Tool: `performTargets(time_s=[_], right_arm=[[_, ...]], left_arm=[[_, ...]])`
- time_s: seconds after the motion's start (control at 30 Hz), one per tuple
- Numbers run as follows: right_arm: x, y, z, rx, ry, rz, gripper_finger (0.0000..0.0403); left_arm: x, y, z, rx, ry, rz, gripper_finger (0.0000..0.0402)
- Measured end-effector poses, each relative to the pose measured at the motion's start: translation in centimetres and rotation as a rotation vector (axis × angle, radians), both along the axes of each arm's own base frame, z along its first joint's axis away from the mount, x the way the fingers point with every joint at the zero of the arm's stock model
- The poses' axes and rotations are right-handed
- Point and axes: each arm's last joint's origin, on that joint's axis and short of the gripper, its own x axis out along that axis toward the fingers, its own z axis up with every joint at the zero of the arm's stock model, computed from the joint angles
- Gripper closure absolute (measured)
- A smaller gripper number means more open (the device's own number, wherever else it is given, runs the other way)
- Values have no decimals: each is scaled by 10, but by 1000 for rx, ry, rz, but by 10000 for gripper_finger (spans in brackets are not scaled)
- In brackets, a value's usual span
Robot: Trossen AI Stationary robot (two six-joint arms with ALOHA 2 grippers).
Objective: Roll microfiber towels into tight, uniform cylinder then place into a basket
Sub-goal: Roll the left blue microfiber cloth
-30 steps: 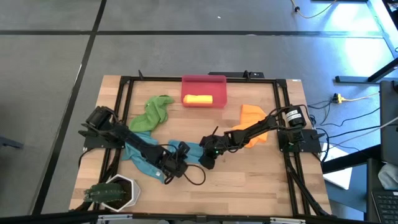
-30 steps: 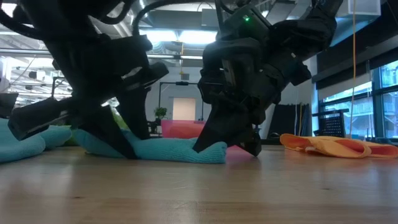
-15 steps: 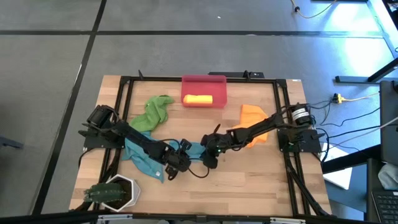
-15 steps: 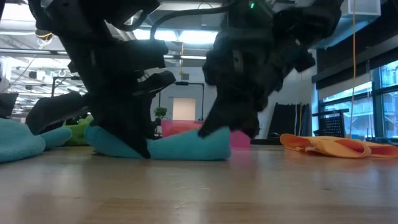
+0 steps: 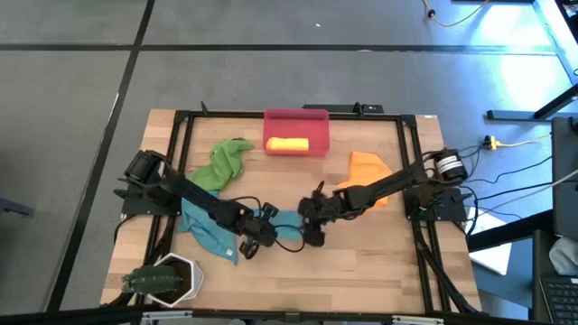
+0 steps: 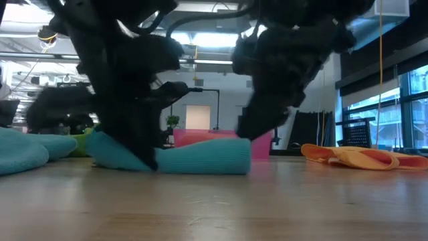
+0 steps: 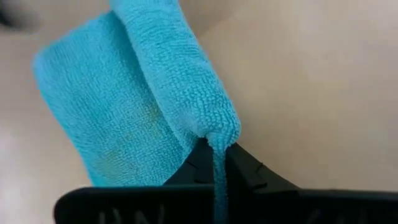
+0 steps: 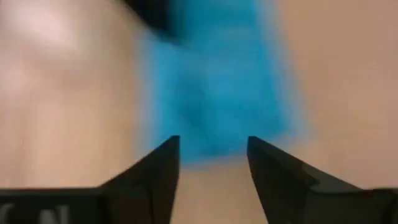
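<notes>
A teal-blue towel (image 5: 287,218), rolled into a short cylinder (image 6: 200,158), lies on the table's middle between my two grippers. My left gripper (image 5: 264,231) is shut on its left end. My right gripper (image 5: 309,224) hangs open just above the roll's right end (image 8: 217,93) and touches nothing. A second teal-blue towel (image 5: 203,233) lies crumpled under my left arm. The green towel (image 5: 222,162) lies at the far left and the orange towel (image 5: 366,171) at the far right. The red-pink basket (image 5: 296,120) at the far edge holds a yellow roll (image 5: 287,143). My left gripper pinches a thin strip of the towel at the roll's left end (image 7: 217,171) between its two fingers. The fingers slant down from the table's left. The roll (image 7: 180,81) lies on the table beyond the fingertips, with a flat flap spread beside it.
A white hexagonal pot with a green plant (image 5: 167,278) stands at the near left corner. A black frame (image 5: 181,126) runs round the table's edges. Bare wood shows along the near side, right of the pot.
My right gripper has opened, let go of the towel's right end and risen, tipping as it went. My left gripper has shut on the towel's left end. The roll's right end now lies free on the table, and the roll has shifted a little toward the right.
</notes>
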Motion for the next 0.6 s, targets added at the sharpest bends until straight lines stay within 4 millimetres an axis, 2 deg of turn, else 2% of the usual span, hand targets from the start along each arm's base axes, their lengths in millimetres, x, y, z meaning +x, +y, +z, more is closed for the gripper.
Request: performTargets(time_s=[0.13,0.33,0.47,0.6], right_arm=[[-12,-4,24,-182,22,-82,195],[-24,18,52,-321,-98,-15,213],[-25,37,56,-377,-158,68,222],[-24,56,47,-415,-181,171,223]], left_arm=[[-1,8,11,-163,36,-13,401],[3,27,10,-282,52,1,401],[1,37,6,-347,37,0,401],[0,42,5,-387,3,-7,401]])
